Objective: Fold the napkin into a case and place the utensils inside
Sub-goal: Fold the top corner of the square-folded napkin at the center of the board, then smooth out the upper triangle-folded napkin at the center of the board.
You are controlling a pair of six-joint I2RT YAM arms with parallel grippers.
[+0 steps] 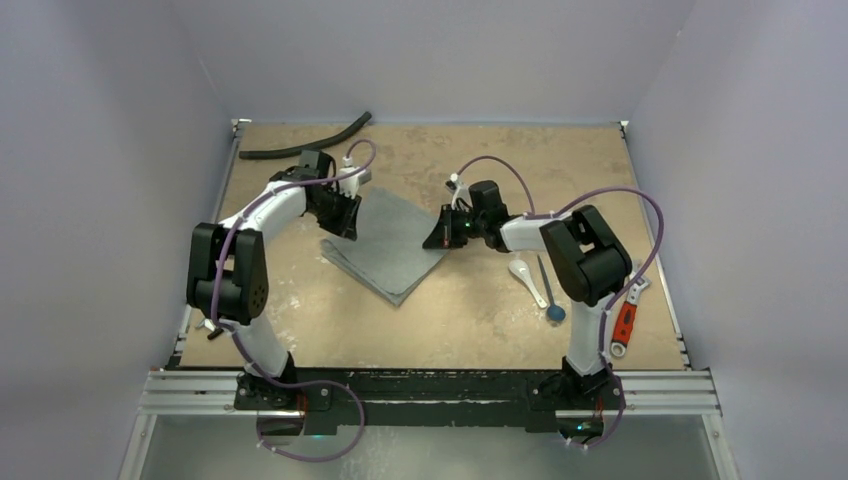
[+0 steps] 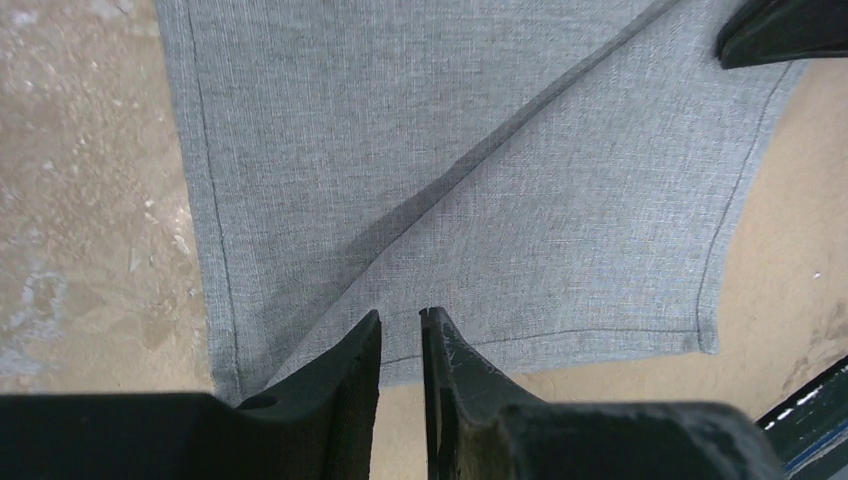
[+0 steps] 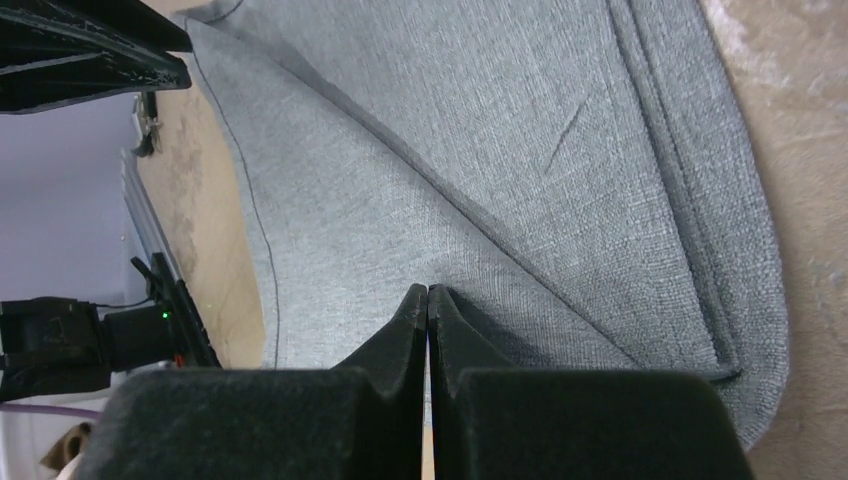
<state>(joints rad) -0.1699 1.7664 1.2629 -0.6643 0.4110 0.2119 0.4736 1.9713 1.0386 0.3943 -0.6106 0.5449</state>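
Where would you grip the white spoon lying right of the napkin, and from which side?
Probably take the white spoon by its thin handle, from straight above, with the jaws across its width. It lies flat on the table, so a side approach would not get under it. The dark stick lies close on its right, so grip nearer the bowl end, where the gap looks wider.
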